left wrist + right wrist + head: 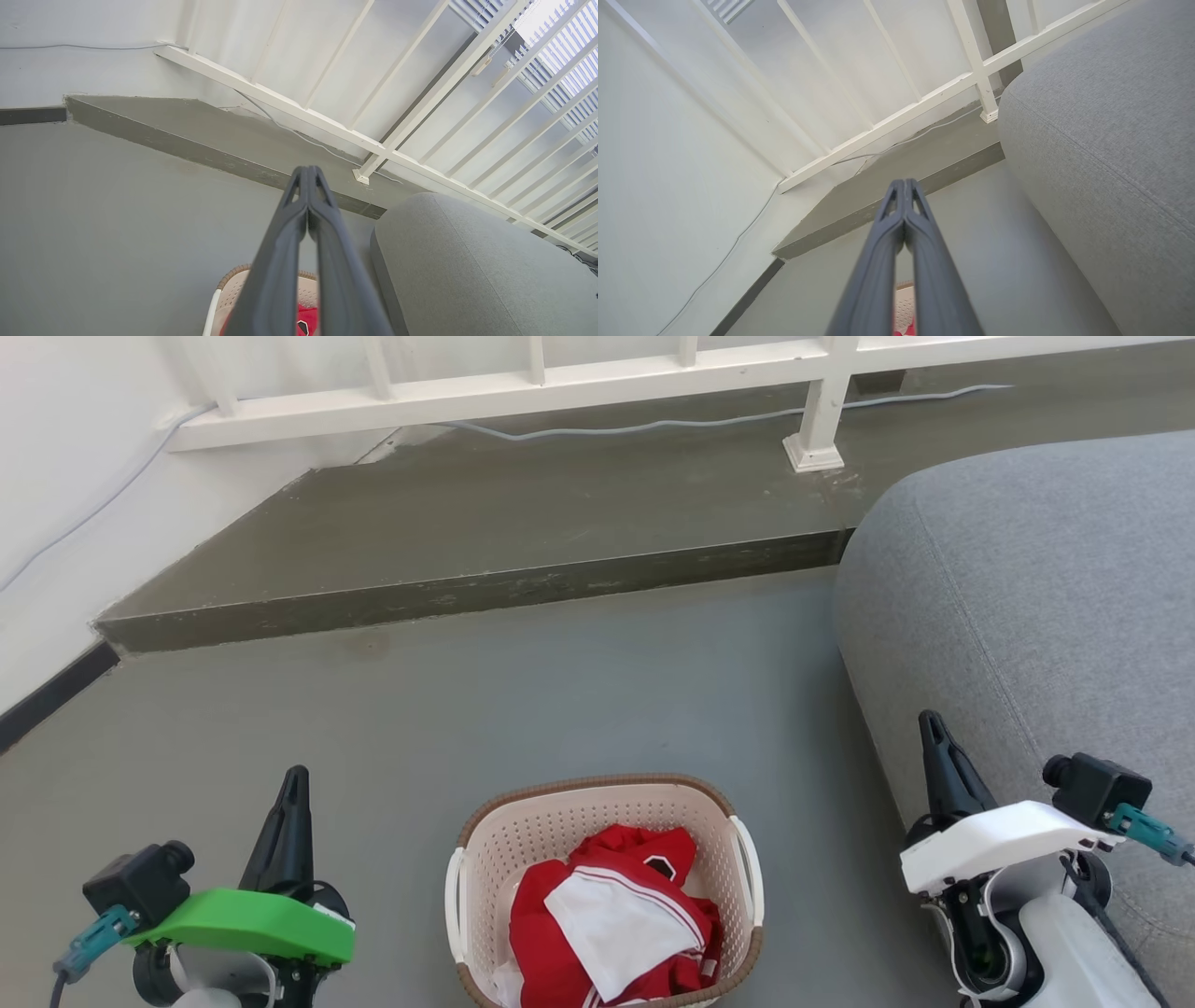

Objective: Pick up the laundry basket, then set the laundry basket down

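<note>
Grey floor (607,691) carries the laundry basket (560,826), which stands upright between my two arms, low in the head view. That would fit a basket waiting to be lifted as well as one already set back down.

I judge it light. It is thin perforated plastic, stiff enough to keep its shape but likely to flex if squeezed at the wall. The red-and-white garment (607,915) heaped inside is soft and adds little weight, though it could shift or spill if the basket tilts. The white loop handles, one on my left (455,905) and one on my right (750,868), are the best holds; taking both would keep it level.

The grey sofa (1027,597) bulks close on my right and crowds that arm's swing. The raised step (467,523), the white railing (560,378) and a cable (653,427) lie well beyond.

My left gripper (297,777) and right gripper (931,721) both have their fingers pressed together, holding nothing.
</note>
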Robot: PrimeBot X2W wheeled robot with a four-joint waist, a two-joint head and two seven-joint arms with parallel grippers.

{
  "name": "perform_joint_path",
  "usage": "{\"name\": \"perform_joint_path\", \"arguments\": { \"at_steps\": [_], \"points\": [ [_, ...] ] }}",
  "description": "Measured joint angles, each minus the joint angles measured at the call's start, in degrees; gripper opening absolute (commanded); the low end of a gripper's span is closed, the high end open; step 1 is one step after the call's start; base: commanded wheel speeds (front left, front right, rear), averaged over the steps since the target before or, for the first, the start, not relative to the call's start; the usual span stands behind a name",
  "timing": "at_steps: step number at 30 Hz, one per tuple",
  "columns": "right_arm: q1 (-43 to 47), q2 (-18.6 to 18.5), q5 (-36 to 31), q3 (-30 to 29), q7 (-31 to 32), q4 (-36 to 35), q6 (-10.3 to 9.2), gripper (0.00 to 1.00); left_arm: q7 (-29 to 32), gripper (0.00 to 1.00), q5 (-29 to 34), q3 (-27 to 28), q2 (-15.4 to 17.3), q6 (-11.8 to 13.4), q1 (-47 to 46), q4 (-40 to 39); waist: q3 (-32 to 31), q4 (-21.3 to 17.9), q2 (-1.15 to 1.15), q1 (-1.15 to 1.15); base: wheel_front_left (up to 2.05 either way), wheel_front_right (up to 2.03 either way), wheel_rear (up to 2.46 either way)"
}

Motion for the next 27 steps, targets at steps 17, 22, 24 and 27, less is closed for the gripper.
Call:
{"name": "perform_joint_path", "arguments": {
  "at_steps": [17, 22, 24, 27],
  "points": [
    [0.01, 0.66, 12.69, -4.17, 3.52, 0.08, 2.01, 0.00, 3.63, 0.00, -11.29, 2.38, -0.43, -0.01, -0.02, 1.21, -0.37, 0.84, 0.00, 0.00, 0.00, 0.00, 0.00],
    [0.01, 0.88, 16.22, -5.36, 4.65, 0.19, 2.50, 0.00, 4.65, 0.00, -14.47, 3.21, -0.47, -0.01, -0.03, 1.46, -0.47, 1.08, 0.00, 0.00, 0.00, 0.00, 0.00],
    [0.01, 0.91, 17.47, -5.84, 5.08, 0.23, 3.00, 0.00, 5.10, 0.00, -15.59, 3.41, -0.51, -0.01, -0.04, 1.52, -0.52, 1.17, 0.00, 0.00, 0.00, 0.00, 0.00],
    [0.00, 1.04, 19.70, -6.44, 5.45, 0.29, 3.13, 0.00, 5.77, 0.00, -17.56, 3.69, -0.58, -0.01, -0.06, 1.62, -0.58, 1.31, 0.00, 0.00, 0.00, 0.00, 0.00]
  ]
}}
